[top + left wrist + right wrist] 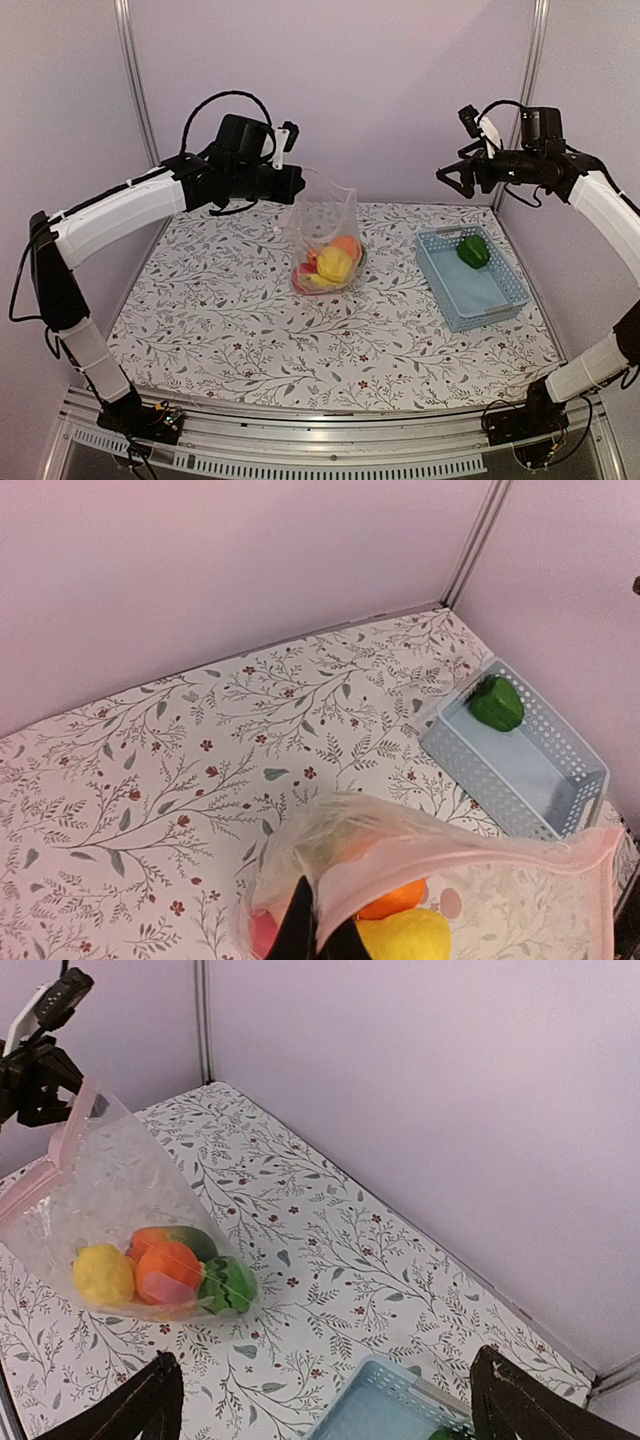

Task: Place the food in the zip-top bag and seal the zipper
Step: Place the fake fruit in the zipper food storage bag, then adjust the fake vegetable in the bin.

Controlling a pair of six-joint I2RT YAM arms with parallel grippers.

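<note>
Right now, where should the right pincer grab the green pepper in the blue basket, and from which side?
Probably grip the green pepper across its rounded body, coming down from above. It lies at the far end of the basket, whose walls block a sideways approach. The right pincer is open.

Bag (325, 215) upright, food (335, 263) inside; pepper (473, 251) in basket (482, 296).

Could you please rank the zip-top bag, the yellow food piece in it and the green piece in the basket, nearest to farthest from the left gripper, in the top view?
1. zip-top bag: its top edge is pinched by the left gripper.
2. yellow food piece: at the bag's bottom, mid-table.
3. green piece: in the blue basket, far right side.
</note>
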